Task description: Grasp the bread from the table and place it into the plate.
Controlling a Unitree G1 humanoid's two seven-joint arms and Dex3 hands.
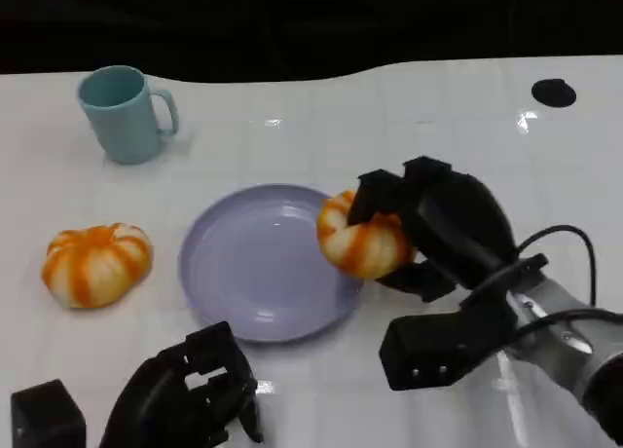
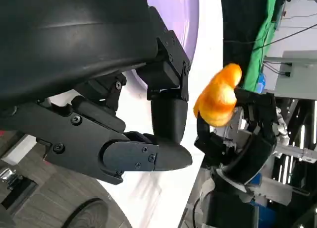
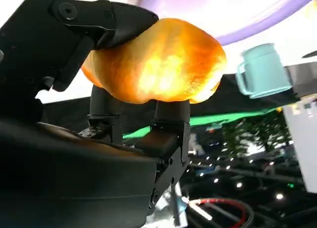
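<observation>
The bread [image 1: 362, 240], an orange-striped bun, sits right of frame centre, held by the right hand [image 1: 433, 229] with fingers [image 3: 106, 20] wrapped round it, over the right rim of the purple plate [image 1: 253, 268]. This looks like the carry step; next it needs moving leftward over the plate's middle, then release. The left hand [image 1: 190, 394], lower left, holds nothing, its fingers curled in.

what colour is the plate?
Pale lilac-purple, plain with no pattern. The plate shows best in the head view.
</observation>
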